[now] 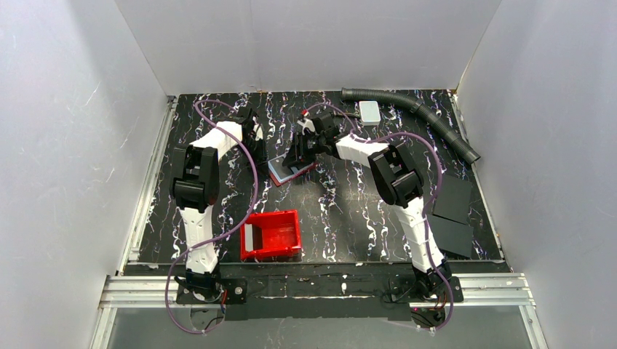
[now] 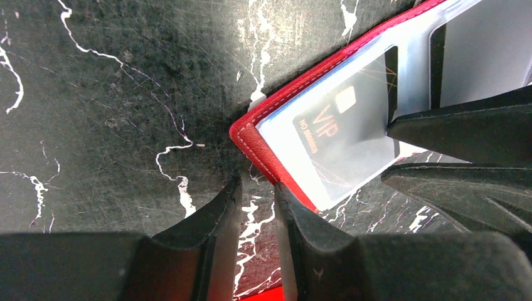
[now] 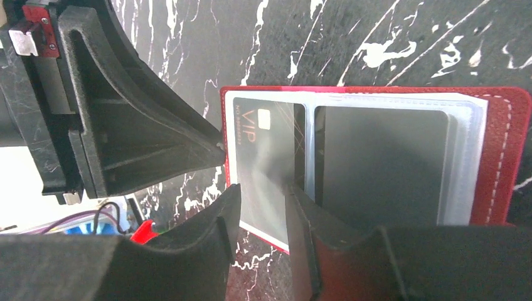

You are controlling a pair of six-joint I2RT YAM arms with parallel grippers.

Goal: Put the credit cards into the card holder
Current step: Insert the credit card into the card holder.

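The card holder [image 3: 502, 157] is lying open on the counter [image 1: 349, 211], directly under the right claw [image 3: 263, 191]. That claw's jaws are standing apart over the near end of a dark VIP card [image 3: 260, 141] sitting in the clear pocket, clamping nothing visible. The left claw [image 2: 258, 185] is hovering just left of the holder's red corner, jaws narrowly apart and empty, one tip against the edge.

Both grippers are crowding one end of the holder [image 2: 251, 135]: left gripper [image 2: 257, 188] is sitting at its corner, right gripper [image 3: 260, 191] just beside, barely any room between. The bin [image 1: 271, 234] is blocking the near middle, hose [image 1: 378, 95] and box [image 1: 369, 111] are fencing the far right, open table [image 1: 305, 198] is running between bin and holder
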